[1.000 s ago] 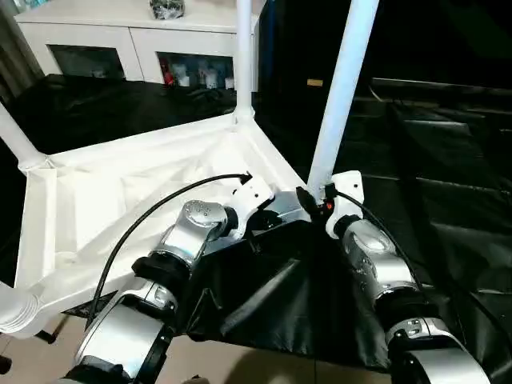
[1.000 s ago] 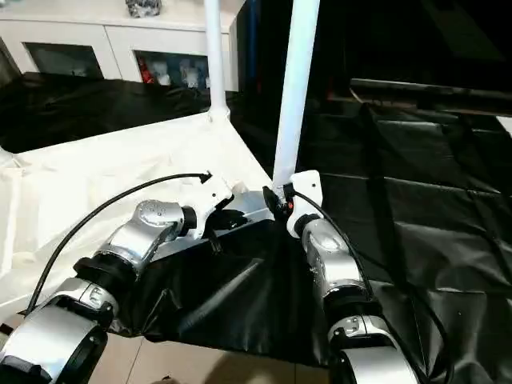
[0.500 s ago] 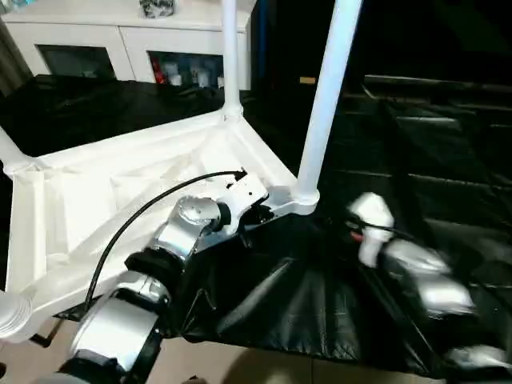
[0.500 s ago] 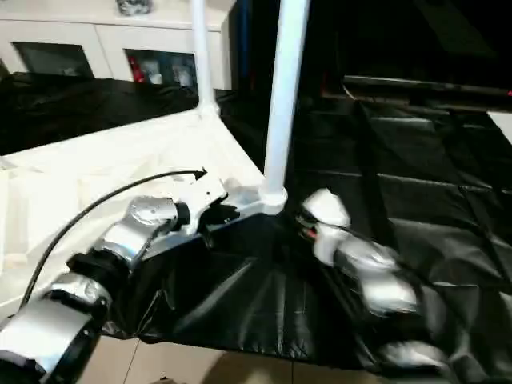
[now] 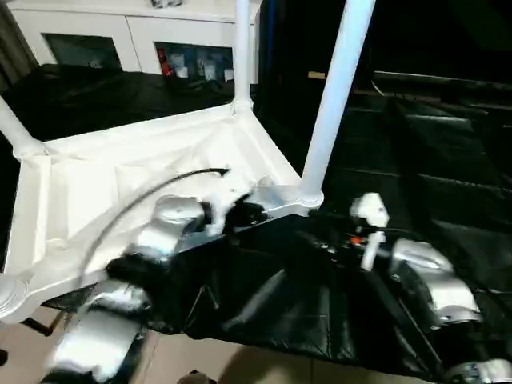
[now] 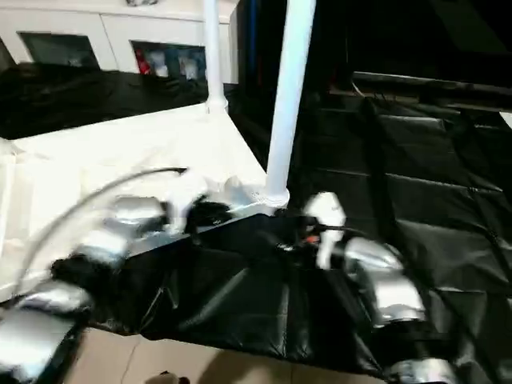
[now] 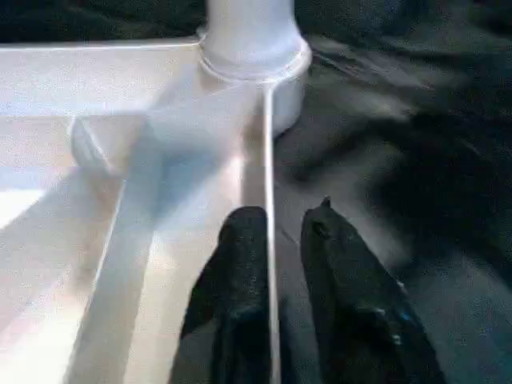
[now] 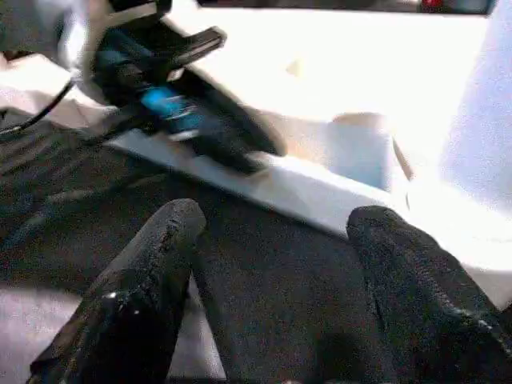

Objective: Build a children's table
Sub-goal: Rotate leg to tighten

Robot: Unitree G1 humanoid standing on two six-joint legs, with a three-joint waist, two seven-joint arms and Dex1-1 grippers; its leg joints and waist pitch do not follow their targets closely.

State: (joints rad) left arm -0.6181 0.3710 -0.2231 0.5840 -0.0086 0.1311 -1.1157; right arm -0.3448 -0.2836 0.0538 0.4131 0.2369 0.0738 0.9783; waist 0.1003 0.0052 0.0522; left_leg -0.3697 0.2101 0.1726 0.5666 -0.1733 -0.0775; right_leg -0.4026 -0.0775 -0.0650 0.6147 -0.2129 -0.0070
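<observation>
Left fingers [image 7: 240, 264] straddle the tabletop [image 5: 120, 180] rim; right fingers [image 8: 144, 280] gape empty.

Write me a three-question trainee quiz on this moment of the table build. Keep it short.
1. True or false: the tabletop lies with its underside up.
2. Which gripper is at the tabletop's rim, close to the nearest upright leg?
3. The right gripper is: A open, holding nothing; B shut on a leg; C shut on the tabletop.

Key: 1 true. 2 the left gripper. 3 A.
</observation>
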